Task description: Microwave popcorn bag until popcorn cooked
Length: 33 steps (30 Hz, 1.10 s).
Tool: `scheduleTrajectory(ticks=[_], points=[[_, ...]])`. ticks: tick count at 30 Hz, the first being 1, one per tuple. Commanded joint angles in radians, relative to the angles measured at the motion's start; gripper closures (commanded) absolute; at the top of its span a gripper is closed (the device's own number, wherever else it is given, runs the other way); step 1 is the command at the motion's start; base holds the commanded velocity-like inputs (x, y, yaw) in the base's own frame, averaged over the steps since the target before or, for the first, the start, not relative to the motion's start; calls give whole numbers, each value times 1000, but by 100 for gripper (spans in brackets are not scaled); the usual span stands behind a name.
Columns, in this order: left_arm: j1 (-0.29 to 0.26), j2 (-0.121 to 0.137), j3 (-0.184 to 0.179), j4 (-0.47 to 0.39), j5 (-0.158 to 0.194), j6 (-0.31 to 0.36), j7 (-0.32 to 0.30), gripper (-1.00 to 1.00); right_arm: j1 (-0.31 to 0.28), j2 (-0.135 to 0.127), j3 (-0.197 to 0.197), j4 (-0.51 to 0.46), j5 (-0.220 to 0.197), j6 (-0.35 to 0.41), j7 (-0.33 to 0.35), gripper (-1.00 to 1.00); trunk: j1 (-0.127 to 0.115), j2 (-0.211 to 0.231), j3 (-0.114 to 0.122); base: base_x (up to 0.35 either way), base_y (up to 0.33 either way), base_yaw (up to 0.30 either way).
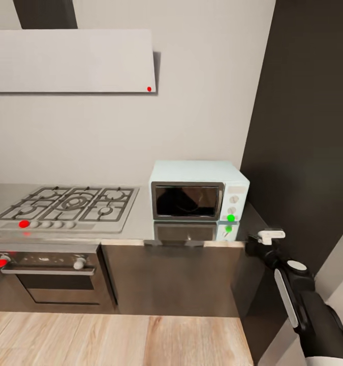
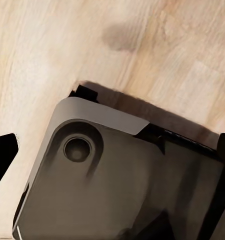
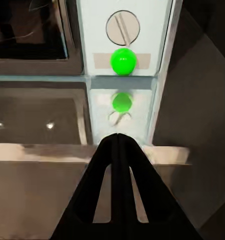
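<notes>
The pale blue microwave (image 1: 198,190) stands on the grey countertop (image 1: 135,226) at its right end, dark glass door closed. A green dot (image 1: 230,218) glows under the two knobs on its side panel (image 3: 123,40). The popcorn bag is not visible; the dark glass reveals nothing inside. My right gripper (image 1: 253,246) hovers just off the counter's front edge, below and right of the green dot (image 3: 123,60), fingers pressed together and empty (image 3: 117,137). My left gripper (image 2: 112,150) points down at my own grey base (image 2: 117,175), black fingertips (image 2: 0,152) spread wide apart.
A gas hob (image 1: 69,203) with a red dot fills the counter's left half, over a built-in steel oven (image 1: 49,277). A range hood (image 1: 72,61) hangs above. A tall dark cabinet (image 1: 303,152) walls off the right side. Wooden floor (image 1: 115,340) lies in front.
</notes>
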Motion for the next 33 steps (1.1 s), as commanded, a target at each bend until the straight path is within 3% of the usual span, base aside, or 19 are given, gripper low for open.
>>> scheduleTrajectory(ticks=[1, 3, 7, 9, 12, 14, 15, 18, 20, 23, 30, 33], points=[[-1, 0, -9, 1, 10, -3, -4, -100, 5, 1, -1, -3, -1, 9, 6, 100, -1, -1, -1, -310, 0, 0], [-1, 0, -9, 2, 9, -3, -4, -100, 32, 0, -1, 14, -6, 17, 8, 100, -1, -1, -1, -298, 0, 0], [-1, 0, -9, 1, 8, -3, -4, -100, 187, 1, 1, 129, -5, 31, 11, 100, -1, -1, -1, -125, 0, 0], [-1, 0, -9, 1, 8, -3, -4, -100, 236, 1, 6, 259, -1, 27, 12, 100, -1, -1, -1, -15, 0, 0], [-1, 0, -8, 2, 8, -3, -4, -100, 253, -5, 7, 552, 3, 4, 11, 100, -1, -1, -1, -2, 0, 0], [-1, 0, -8, 2, 9, -3, -4, -100, 255, -12, 8, 794, 5, -94, 7, 100, -1, -1, -1, 0, 0, 0], [-1, 0, -7, 3, 9, -3, -4, -100, 255, -12, 10, 999, 29, -236, 0, 100, -1, -1, -1, 0, 0, 0], [-1, 0, -7, 3, 10, -3, -4, -100, 256, -3, 8, 1267, 117, -458, -4, 100, -1, -1, -1, 0, 0, 0], [-1, 0, -7, 3, 10, -2, -4, -100, 256, 1, 8, 1410, 145, -556, -3, 100, -1, -1, -1, 0, 0, 0], [-1, 1, -7, 3, 10, -2, -3, -100, 257, 4, 8, 1458, 149, -588, 2, 100, -1, -1, -1, 0, 0, 0], [-1, 6, -11, 1, 6, -3, -2, -100, 249, 5, 8, 1463, 147, -593, -6, 100, -1, -1, -1, 0, 0, 0], [-1, 29, -14, 0, -34, -2, -1, -100, 247, 4, 6, 1463, 141, -596, -7, 100, -1, -1, -1, 0, 0, 0]])
